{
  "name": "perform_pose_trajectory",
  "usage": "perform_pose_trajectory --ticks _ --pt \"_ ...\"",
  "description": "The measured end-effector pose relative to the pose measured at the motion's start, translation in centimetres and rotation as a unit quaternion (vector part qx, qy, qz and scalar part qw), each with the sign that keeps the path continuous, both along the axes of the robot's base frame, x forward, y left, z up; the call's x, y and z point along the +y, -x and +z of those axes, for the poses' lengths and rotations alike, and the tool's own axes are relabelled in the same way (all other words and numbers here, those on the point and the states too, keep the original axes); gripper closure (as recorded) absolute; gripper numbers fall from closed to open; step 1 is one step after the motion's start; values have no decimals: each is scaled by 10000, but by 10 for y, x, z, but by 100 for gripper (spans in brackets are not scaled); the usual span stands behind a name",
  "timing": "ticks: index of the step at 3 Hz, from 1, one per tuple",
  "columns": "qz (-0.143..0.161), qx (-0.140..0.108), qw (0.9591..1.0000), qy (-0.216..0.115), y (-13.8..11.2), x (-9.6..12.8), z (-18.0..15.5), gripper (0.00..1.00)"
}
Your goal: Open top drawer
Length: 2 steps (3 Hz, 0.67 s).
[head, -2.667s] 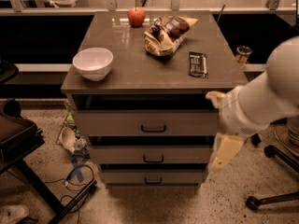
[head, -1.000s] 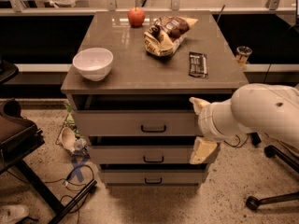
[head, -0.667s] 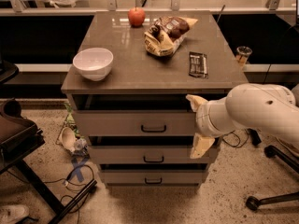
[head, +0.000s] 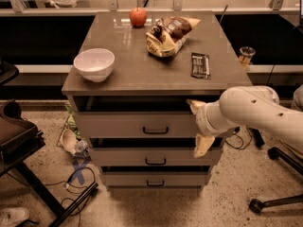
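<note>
Pincer (head: 199, 125) spread wide, holding nothing, further left than before, at right end of top drawer (head: 123, 125)

Claw (head: 196, 126) by top drawer (head: 123, 125), free room before handle (head: 155, 131)

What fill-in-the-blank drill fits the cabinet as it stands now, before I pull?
1. Seen from the camera, the tool sits at the ___ end of the top drawer.
2. Its fingers are ___, away from the handle.
3. The cabinet has ___ drawers.
4. The bowl on top is ___ in colour.

Missing words: right; open; three; white.
</note>
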<state>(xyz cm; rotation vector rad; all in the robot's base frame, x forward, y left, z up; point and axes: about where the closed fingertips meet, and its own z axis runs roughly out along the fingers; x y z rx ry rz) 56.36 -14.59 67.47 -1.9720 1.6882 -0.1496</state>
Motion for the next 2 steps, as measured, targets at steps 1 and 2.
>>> perform_pose_trajectory --ticks 1,2 --pt "18 117 9999 -24 -10 0 -17 0" --pt "28 126 9999 -26 -9 1 -18 25"
